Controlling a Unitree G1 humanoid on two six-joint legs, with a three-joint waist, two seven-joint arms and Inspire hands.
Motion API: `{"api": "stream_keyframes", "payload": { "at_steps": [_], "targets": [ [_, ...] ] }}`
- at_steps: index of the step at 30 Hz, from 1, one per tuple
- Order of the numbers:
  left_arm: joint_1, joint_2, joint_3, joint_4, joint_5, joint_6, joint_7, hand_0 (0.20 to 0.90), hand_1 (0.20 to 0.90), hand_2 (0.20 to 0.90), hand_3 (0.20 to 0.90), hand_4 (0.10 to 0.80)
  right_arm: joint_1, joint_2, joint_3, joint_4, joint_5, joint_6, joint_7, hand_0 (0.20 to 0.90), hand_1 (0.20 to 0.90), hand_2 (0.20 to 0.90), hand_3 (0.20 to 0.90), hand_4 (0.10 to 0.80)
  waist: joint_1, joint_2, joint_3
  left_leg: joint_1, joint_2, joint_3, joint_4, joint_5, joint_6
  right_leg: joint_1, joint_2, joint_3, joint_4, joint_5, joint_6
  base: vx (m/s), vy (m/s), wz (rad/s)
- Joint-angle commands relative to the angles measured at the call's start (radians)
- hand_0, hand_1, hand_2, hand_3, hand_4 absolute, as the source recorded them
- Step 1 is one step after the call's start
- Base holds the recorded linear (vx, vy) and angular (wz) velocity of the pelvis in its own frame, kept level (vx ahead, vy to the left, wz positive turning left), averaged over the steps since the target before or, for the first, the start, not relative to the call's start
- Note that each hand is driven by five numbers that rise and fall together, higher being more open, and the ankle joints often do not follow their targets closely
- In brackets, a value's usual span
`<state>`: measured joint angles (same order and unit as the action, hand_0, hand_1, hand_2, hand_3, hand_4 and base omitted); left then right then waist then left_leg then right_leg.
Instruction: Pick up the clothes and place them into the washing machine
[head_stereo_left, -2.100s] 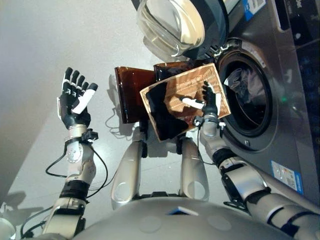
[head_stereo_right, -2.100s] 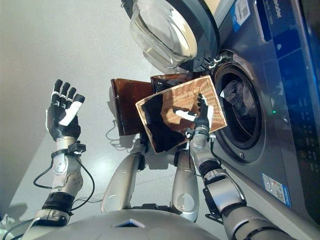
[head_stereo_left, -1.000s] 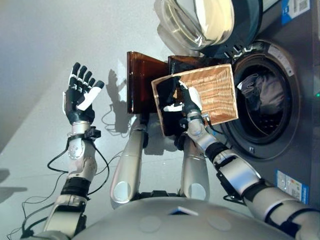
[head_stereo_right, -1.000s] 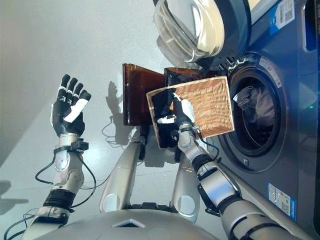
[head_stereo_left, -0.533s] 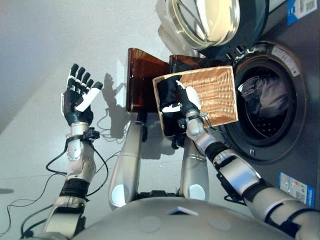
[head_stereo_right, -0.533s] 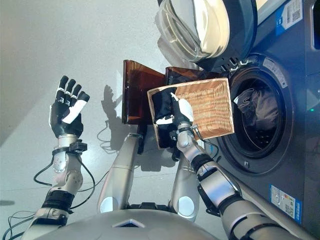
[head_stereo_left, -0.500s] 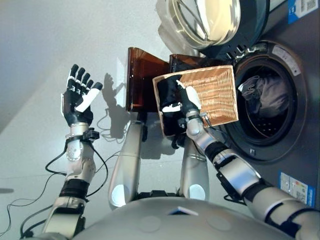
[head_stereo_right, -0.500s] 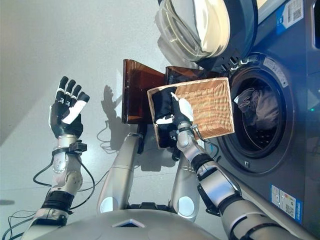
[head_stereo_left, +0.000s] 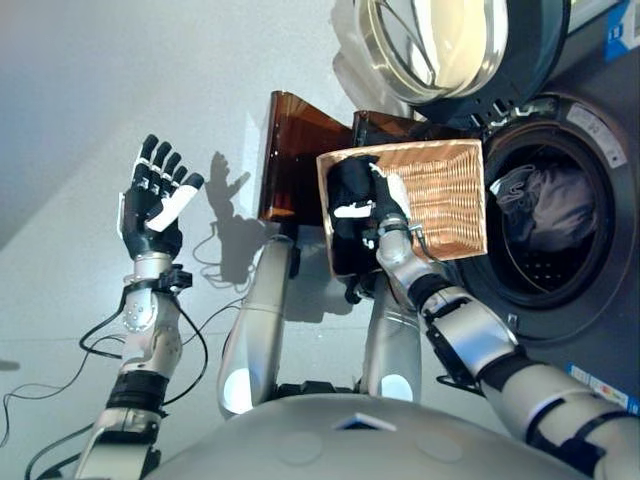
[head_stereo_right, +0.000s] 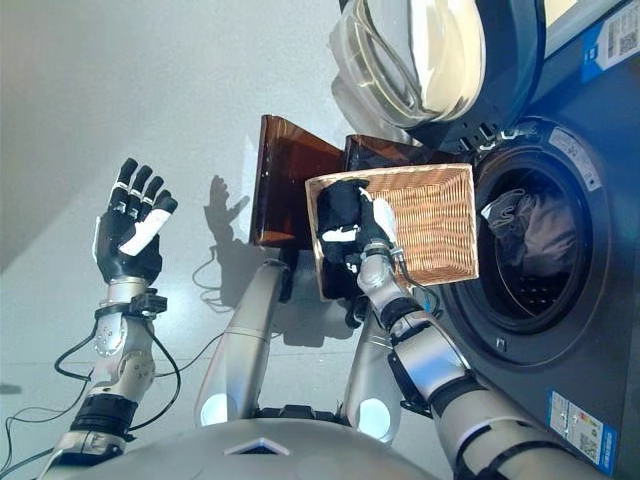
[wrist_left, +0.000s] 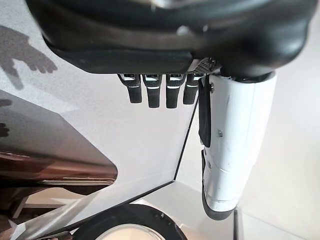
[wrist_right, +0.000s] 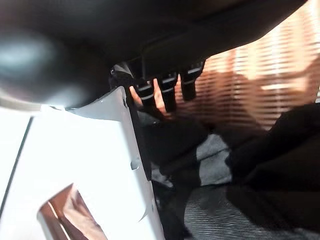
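Inside the rectangular woven wicker basket (head_stereo_left: 440, 195), beside the dark grey washing machine (head_stereo_left: 585, 230), the right hand (head_stereo_left: 375, 208) hangs with released fingers over black clothes (head_stereo_right: 338, 215); grey laundry (head_stereo_left: 540, 205) already lies in the drum. Left hand (head_stereo_left: 152, 203) is raised, fingers spread.

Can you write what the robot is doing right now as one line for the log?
right hand: open, over black clothes in wicker basket | left hand: open, raised, idle | washing machine: door open, grey clothes inside

Hidden and cut off

The right hand (head_stereo_left: 378, 207) covers part of the black garment (head_stereo_right: 338, 222); the washing machine (head_stereo_right: 590, 240) runs off the picture's edge.
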<state>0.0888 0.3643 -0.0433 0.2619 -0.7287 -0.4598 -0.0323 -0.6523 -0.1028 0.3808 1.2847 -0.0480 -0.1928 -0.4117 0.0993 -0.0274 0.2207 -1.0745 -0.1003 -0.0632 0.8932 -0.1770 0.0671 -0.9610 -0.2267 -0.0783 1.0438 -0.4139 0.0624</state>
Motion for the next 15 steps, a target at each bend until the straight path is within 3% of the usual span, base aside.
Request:
{"api": "stream_keyframes", "payload": {
  "at_steps": [1,5,6,7,8,9,10,11,15],
  "targets": [
    [-0.005,0.043,0.041,-0.137,-0.006,-0.049,-0.039,0.9,0.9,0.9,0.9,0.8,-0.087,-0.008,0.01,0.042,0.023,0.003,0.048,0.9,0.9,0.9,0.9,0.8,0.041,0.036,-0.034,0.022,-0.025,0.036,0.077,-0.129,0.006,-0.079,0.01,0.048,-0.042,0.147,-0.049,0.0,0.0,0.0],
    [-0.008,0.048,0.05,-0.153,-0.005,-0.04,-0.037,0.9,0.9,0.9,0.9,0.8,-0.11,-0.022,0.016,0.072,-0.008,0.026,0.064,0.9,0.9,0.9,0.9,0.8,0.053,0.036,-0.036,0.004,-0.03,0.033,0.103,-0.139,0.011,-0.096,0.004,0.05,-0.008,0.133,-0.05,-0.002,-0.008,0.06],
    [-0.01,0.048,0.053,-0.153,-0.005,-0.039,-0.036,0.9,0.9,0.9,0.9,0.8,-0.116,-0.026,0.014,0.071,-0.011,0.026,0.062,0.84,0.84,0.84,0.84,0.757,0.055,0.035,-0.035,0.002,-0.03,0.032,0.109,-0.142,0.013,-0.098,0.003,0.05,-0.003,0.13,-0.051,-0.003,0.003,0.23],
    [-0.012,0.048,0.056,-0.153,-0.001,-0.04,-0.032,0.9,0.9,0.9,0.9,0.8,-0.117,-0.029,0.01,0.069,-0.01,0.028,0.059,0.562,0.562,0.562,0.562,0.559,0.056,0.035,-0.034,0.0,-0.03,0.032,0.113,-0.145,0.014,-0.101,0.003,0.051,0.004,0.128,-0.051,0.002,-0.006,0.26],
    [-0.017,0.048,0.061,-0.146,0.002,-0.039,-0.029,0.9,0.9,0.9,0.9,0.8,-0.113,-0.032,0.015,0.068,-0.022,0.031,0.061,0.562,0.562,0.562,0.562,0.559,0.057,0.032,-0.033,-0.001,-0.03,0.031,0.117,-0.148,0.014,-0.102,0.003,0.051,0.007,0.126,-0.051,0.008,-0.01,0.1],
    [-0.024,0.049,0.063,-0.139,0.006,-0.04,-0.027,0.9,0.9,0.9,0.9,0.8,-0.113,-0.035,0.023,0.068,-0.04,0.034,0.059,0.367,0.367,0.367,0.367,0.42,0.057,0.031,-0.033,-0.004,-0.03,0.032,0.124,-0.151,0.015,-0.105,0.003,0.051,0.014,0.124,-0.052,0.009,-0.013,-0.11],
    [-0.029,0.051,0.066,-0.129,0.01,-0.04,-0.023,0.9,0.9,0.9,0.9,0.8,-0.118,-0.035,0.03,0.068,-0.052,0.038,0.061,0.313,0.313,0.313,0.313,0.38,0.057,0.029,-0.032,-0.006,-0.029,0.03,0.128,-0.153,0.016,-0.105,0.003,0.051,0.017,0.123,-0.052,0.016,-0.007,-0.13],
    [-0.035,0.049,0.065,-0.132,0.013,-0.037,-0.019,0.9,0.9,0.9,0.9,0.8,-0.115,-0.034,0.037,0.081,-0.082,0.052,0.058,0.2,0.2,0.2,0.2,0.3,0.056,0.026,-0.032,-0.008,-0.028,0.032,0.137,-0.16,0.018,-0.11,0.001,0.05,0.027,0.119,-0.054,0.0,0.0,0.0],
    [-0.033,0.047,0.061,-0.14,0.016,-0.032,-0.018,0.9,0.9,0.9,0.9,0.8,-0.127,-0.031,0.054,0.105,-0.127,0.072,0.064,0.2,0.2,0.2,0.2,0.3,0.055,0.024,-0.031,-0.013,-0.028,0.033,0.149,-0.168,0.021,-0.113,0.002,0.052,0.034,0.114,-0.057,0.006,-0.007,0.06]
  ]
}}
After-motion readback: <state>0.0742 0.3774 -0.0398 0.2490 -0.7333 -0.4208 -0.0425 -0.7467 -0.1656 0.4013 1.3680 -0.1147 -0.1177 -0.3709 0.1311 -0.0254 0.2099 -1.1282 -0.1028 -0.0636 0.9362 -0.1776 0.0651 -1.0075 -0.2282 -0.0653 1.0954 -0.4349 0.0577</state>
